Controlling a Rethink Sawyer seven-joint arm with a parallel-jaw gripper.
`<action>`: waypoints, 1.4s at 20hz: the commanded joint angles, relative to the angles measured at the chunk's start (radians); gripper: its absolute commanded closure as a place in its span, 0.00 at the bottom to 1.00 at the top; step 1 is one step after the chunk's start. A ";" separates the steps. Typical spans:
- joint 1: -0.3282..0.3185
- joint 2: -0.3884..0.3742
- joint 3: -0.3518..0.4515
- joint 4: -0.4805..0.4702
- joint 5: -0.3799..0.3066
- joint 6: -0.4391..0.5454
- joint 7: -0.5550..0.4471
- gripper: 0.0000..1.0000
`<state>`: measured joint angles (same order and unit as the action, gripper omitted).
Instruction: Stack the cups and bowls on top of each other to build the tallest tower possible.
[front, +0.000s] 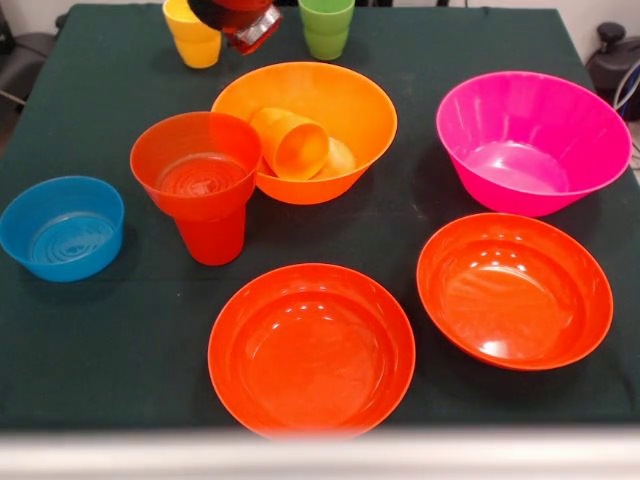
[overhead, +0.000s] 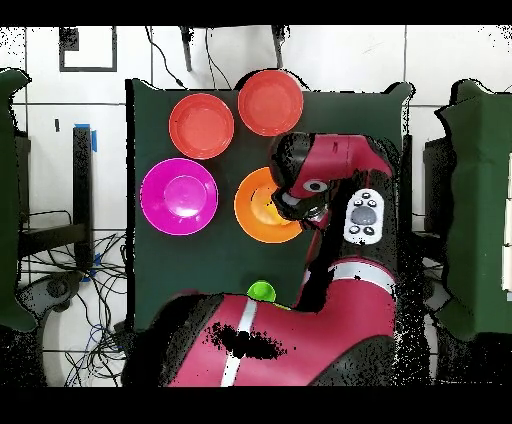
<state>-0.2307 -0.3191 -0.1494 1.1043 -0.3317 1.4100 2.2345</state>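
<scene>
A small red-orange bowl rests on an upright red-orange cup, making a two-piece tower left of centre. An orange cup lies on its side inside the large orange bowl. Standing apart on the cloth are the magenta bowl, two wide red-orange bowls and a small blue bowl. At the far edge stand a yellow cup and a green cup; my gripper hangs beside the orange bowl. In the overhead view it shows beside the bowl.
A dark green cloth covers the table. In the overhead view the arm reaches over the right half of the table and covers the small bowls there. The green cup shows beside the arm's base.
</scene>
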 joint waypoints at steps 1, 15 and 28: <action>0.045 0.085 -0.040 -0.116 -0.085 -0.099 0.259 0.00; 0.167 0.176 -0.224 -0.302 -0.036 0.103 0.280 0.00; 0.233 0.247 -0.280 -0.334 0.096 0.196 0.401 0.00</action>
<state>-0.0199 -0.1243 -0.4673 0.8272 -0.2814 1.5127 2.3802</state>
